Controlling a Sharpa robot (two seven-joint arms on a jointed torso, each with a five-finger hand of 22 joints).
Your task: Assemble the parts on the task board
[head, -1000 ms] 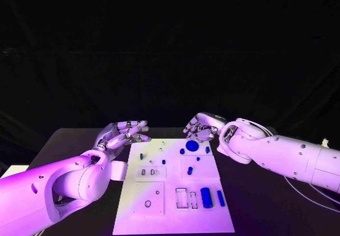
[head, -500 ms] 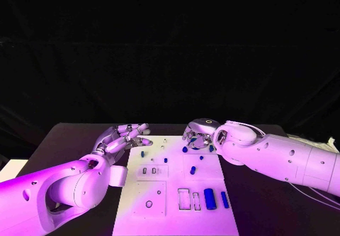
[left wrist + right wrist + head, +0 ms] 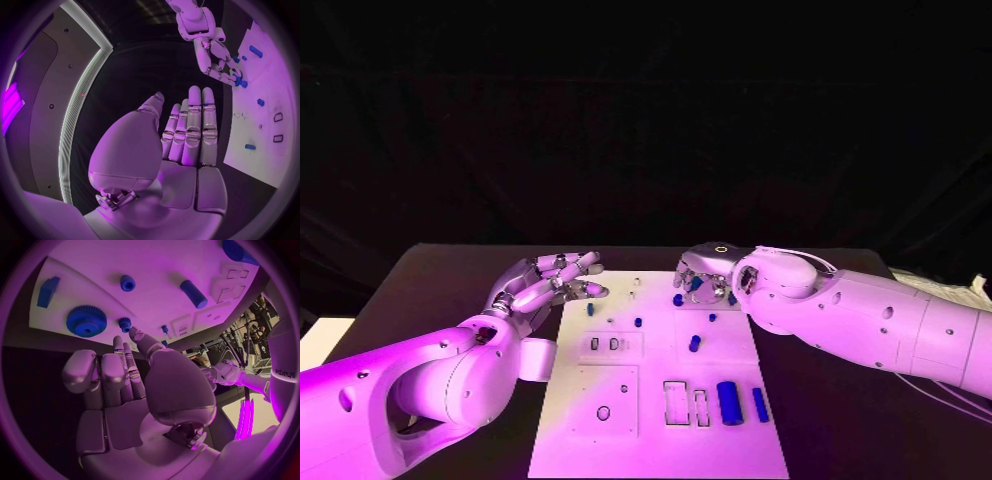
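Note:
The white task board (image 3: pixel 658 420) lies in the middle of the black table. My right hand (image 3: pixel 704 274) hovers low over its far right part, two fingers curled in, the others stretched out, and holding nothing. In the right wrist view, the right hand's fingertips (image 3: pixel 134 334) end close to a small blue gear (image 3: pixel 125 324) beside a large blue gear (image 3: pixel 86 321). My left hand (image 3: pixel 553 283) is open at the board's far left corner, with its fingers straight (image 3: pixel 190 130). Near the board's front right lie a thick blue cylinder (image 3: pixel 730 402) and a slim one (image 3: pixel 760 404).
Small blue pegs (image 3: pixel 590 309) (image 3: pixel 638 322) (image 3: pixel 692 343) stand along the board's middle. A blue block (image 3: pixel 48 291) lies near the board's far edge. Rectangular slots (image 3: pixel 671 401) and a round hole (image 3: pixel 603 412) show at the front. Bare black table (image 3: pixel 430 290) flanks the board.
My right hand has come down over the large gear at the board's far right, now covering it in the head view. The head camera shifted slightly. My left hand has hardly moved.

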